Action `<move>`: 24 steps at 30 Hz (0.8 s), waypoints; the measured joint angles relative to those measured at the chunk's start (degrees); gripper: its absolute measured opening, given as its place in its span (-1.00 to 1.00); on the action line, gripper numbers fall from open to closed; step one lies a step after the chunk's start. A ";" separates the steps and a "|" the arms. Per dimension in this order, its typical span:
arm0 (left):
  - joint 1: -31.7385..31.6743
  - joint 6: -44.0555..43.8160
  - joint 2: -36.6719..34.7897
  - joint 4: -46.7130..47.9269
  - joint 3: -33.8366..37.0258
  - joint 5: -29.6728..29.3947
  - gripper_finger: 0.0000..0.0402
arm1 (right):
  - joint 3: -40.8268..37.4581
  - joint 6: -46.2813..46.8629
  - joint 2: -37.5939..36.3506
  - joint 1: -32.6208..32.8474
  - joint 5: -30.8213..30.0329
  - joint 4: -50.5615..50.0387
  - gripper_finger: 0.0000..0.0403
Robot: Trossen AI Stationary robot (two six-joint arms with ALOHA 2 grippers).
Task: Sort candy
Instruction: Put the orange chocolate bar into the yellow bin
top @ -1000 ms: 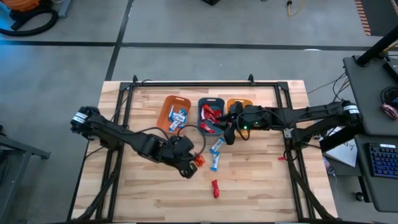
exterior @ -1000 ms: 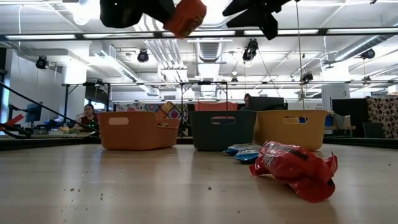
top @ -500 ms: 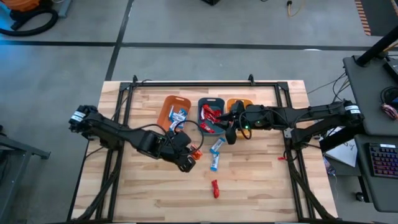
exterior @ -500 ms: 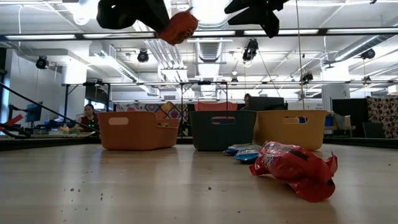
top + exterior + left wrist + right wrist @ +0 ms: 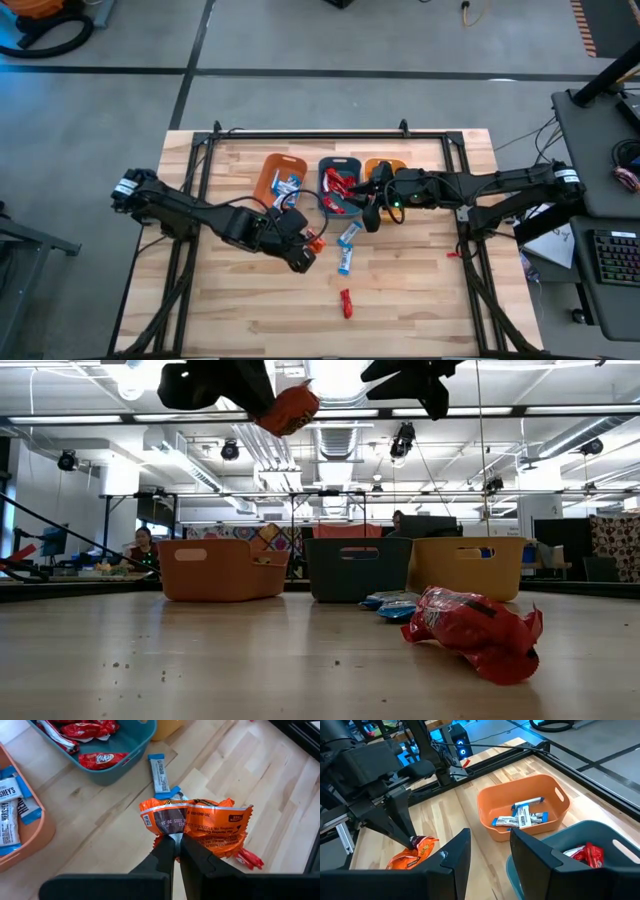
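Left wrist view: orange candy [image 5: 200, 825] pinched in left gripper [image 5: 175, 841].

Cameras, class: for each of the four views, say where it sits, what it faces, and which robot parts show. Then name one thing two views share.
High view: overhead, straight down on the table; both arms.
Low view: tabletop height, facing the three bins; grippers overhead.
Left wrist view: on the left arm; left gripper shut on the orange candy.
Right wrist view: on the right arm; right gripper open, over the bins.
Shared: both wrist views show the orange candy.
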State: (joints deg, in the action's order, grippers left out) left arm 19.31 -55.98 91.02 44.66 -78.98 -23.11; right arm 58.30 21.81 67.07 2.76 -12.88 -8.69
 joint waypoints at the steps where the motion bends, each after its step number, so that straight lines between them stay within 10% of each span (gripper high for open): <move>1: -0.10 -0.04 0.00 0.00 0.00 0.02 -1.00 | 0.00 -0.03 0.00 0.00 0.00 0.00 -0.36; 18: -1.05 -0.20 0.02 0.00 0.00 -0.29 -1.00 | 0.00 -1.86 0.00 0.00 -0.10 0.22 -0.36; 24: -1.35 1.96 -1.20 2.56 -2.19 -9.15 -1.00 | 2.33 -2.80 -1.85 0.00 -0.11 0.04 -0.36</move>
State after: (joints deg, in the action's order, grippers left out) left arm 17.96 -54.02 89.82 47.23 -81.17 -32.27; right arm 60.64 19.01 65.21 2.76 -13.00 -8.65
